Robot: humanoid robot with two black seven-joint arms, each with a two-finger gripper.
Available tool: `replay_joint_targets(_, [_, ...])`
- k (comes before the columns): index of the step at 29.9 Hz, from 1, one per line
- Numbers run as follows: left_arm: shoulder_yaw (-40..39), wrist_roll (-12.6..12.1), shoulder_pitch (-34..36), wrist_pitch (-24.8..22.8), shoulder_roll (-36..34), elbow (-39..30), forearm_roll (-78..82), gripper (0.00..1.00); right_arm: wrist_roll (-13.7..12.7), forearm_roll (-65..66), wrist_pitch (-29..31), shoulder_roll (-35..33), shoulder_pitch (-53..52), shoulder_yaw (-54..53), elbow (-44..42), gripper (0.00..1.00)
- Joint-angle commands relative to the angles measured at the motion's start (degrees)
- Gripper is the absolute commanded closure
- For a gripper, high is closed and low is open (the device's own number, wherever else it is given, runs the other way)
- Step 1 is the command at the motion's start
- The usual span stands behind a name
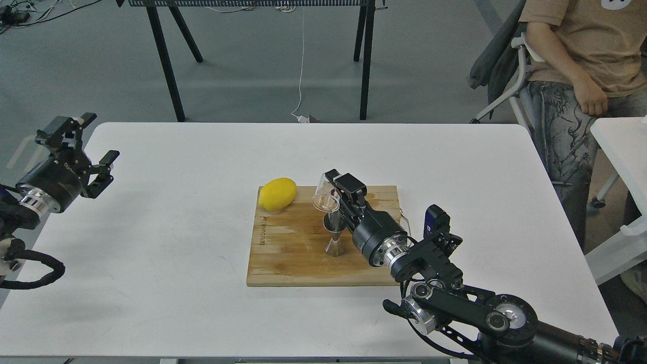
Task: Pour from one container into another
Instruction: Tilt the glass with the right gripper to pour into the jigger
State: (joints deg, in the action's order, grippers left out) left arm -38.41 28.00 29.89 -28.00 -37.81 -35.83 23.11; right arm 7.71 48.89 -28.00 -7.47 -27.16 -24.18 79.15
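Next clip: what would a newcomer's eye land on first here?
First the right tool, shut on the clear glass cup, tipped steeply over the steel jigger that stands upright on the wooden cutting board mid-table. Next the bright yellow lemon at the board's far left corner. The left tool hangs open and empty at the table's left edge.

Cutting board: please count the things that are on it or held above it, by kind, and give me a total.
Fruit: 1, the yellow lemon.
Glassware: 1, the clear glass cup, tipped in the right gripper.
Metal barware: 1, the steel jigger, upright on the cutting board.
Total: 3.
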Motion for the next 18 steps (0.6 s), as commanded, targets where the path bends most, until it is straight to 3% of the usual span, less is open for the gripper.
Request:
replay_joint_targets(1, [0.00,0.00,0.00,0.00,0.02,0.06,0.00,0.05,0.02,1.99,0.00,0.00,0.00,0.01,-0.14,0.61])
replay_joint_targets(18, [0.00,0.00,0.00,0.00,-0.07,0.05,0.00,0.05,0.20,5.69,0.00,0.00,-0.35,1.68,-1.99,0.61])
